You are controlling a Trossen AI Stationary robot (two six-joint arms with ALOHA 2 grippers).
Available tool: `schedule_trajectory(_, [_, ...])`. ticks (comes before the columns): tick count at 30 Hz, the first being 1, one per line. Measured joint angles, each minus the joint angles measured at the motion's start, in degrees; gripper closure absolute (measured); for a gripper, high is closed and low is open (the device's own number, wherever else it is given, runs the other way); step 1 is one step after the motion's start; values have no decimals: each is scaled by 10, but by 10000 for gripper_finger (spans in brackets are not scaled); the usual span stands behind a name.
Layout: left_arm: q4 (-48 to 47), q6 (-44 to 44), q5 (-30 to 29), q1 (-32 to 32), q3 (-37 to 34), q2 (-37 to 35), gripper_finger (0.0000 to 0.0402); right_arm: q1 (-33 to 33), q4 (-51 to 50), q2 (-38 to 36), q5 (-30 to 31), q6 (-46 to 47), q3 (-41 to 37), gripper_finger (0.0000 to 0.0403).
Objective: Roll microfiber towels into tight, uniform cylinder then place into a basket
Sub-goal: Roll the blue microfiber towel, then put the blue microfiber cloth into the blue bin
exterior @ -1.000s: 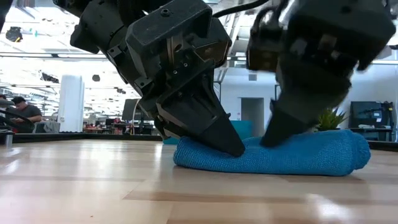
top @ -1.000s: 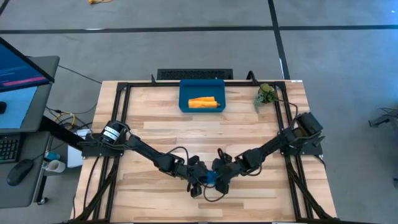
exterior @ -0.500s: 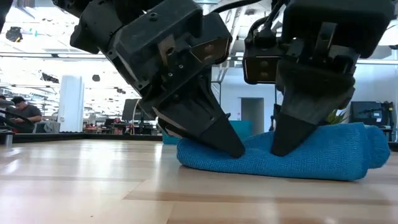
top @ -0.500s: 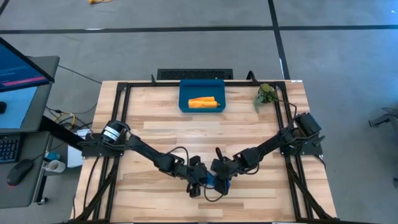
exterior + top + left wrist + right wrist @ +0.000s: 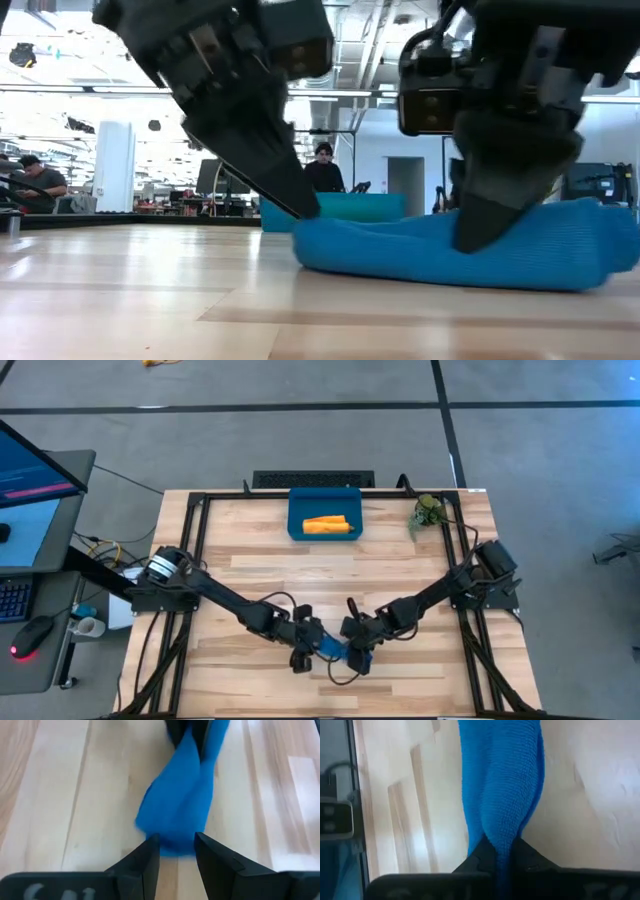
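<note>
The blue towel [image 5: 330, 650] lies as a loose roll along the near middle of the table, its underside on the wood [image 5: 400, 250]. My left gripper [image 5: 300, 658] is at the roll's left end and my right gripper [image 5: 357, 657] at its right half, only the right one closed on the cloth. The orange towel [image 5: 327, 524] lies rolled inside the dark-blue basket [image 5: 297, 530] at the far middle of the table. My left gripper is empty, the blue towel's left end [image 5: 176, 847] just below its two fingertips [image 5: 151, 851], which come slanting down from the table's left. Nothing is between them, and that end rests on the table. My right gripper pinches a raised fold along the top of the roll [image 5: 501, 832] between its fingers [image 5: 482, 852], coming down from above, in the roll's right half [image 5: 478, 235]. The cloth narrows to a ridge where the fingers meet, and the roll's underside stays on the table.
A small green plant [image 5: 428, 512] stands at the far right corner. Black frame rails [image 5: 190, 560] run along the table's left and right sides. A person [image 5: 323, 165] stands in the room beyond the far edge. Bare wood lies between the roll and the basket.
My left gripper has risen a little above the roll, at its left end. The blue towel stays on the table; it has shifted slightly toward the right and its right half stands bulkier.
</note>
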Motion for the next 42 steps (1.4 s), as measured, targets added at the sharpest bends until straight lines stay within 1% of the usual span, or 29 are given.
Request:
schedule_trajectory(4, [-41, -3, 3, -10, -1, -28, 287, -3, -20, -21, -1, -27, -3, 371])
schedule_trajectory(7, [-13, -20, 21, -19, -28, -48, 287, -10, -44, -43, 15, -46, -4, 371])
schedule_trajectory(9, [47, -43, 35, -24, -61, -54, 287, -19, -71, -60, 22, -61, -3, 371])
schedule_trajectory(13, [222, -97, 73, -30, -140, -53, 287, -42, -93, -91, 31, -98, -3, 371])
schedule_trajectory(15, [301, -121, 76, -29, -178, -53, 287, -57, -100, -109, 33, -122, -3, 371])
schedule_trajectory(18, [406, -133, 78, -26, -227, -53, 287, -86, -109, -139, 35, -166, -2, 371])
schedule_trajectory(20, [458, -138, 89, -19, -255, -54, 287, -110, -112, -156, 36, -196, -2, 371])
schedule_trajectory(22, [491, -140, 101, -9, -283, -54, 287, -136, -108, -173, 36, -225, -2, 371])
schedule_trajectory(26, [564, -141, 121, 30, -336, -61, 287, -200, -109, -203, 36, -293, -1, 370])
schedule_trajectory(30, [589, -133, 139, 79, -381, -89, 287, -272, -108, -224, 30, -360, -1, 370])
schedule_trajectory(33, [589, -116, 155, 112, -398, -119, 287, -325, -102, -234, 22, -404, -1, 369])
schedule_trajectory(36, [588, -107, 173, 143, -405, -147, 287, -372, -81, -234, 21, -448, 0, 368])
schedule_trajectory(39, [584, -75, 201, 174, -406, -174, 287, -414, -38, -227, 20, -482, 2, 369])
schedule_trajectory(42, [579, -63, 243, 213, -406, -194, 287, -454, -39, -221, 20, -516, 19, 369])
